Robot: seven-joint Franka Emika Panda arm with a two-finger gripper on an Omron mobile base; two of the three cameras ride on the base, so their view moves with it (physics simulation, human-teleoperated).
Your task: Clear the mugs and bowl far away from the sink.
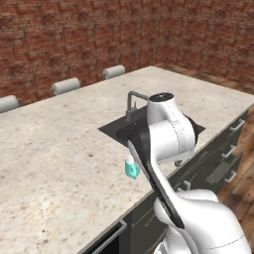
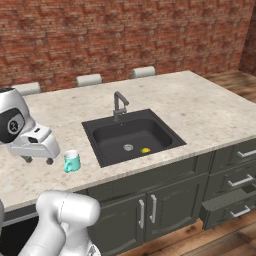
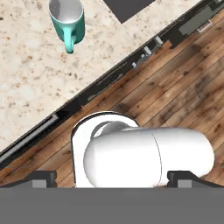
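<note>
Teal handled mug (image 2: 71,161) sits on the speckled stone tabletop (image 2: 200,107) just beside the black sink (image 2: 131,135), uncleared; pincer (image 2: 37,160) spread unclear.

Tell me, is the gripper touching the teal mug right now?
Apart. In the hand view the teal mug stands alone on the counter, bare stone all around it, far from the fingertips.

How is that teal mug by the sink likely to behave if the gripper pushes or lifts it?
The teal mug stands upright on the counter near the front edge, so a careless push toward the edge might drop it. It looks rigid and empty, probably light. Its side handle, seen in the hand view, may make it swivel when nudged off-centre, and the smooth wall could slip.
</note>
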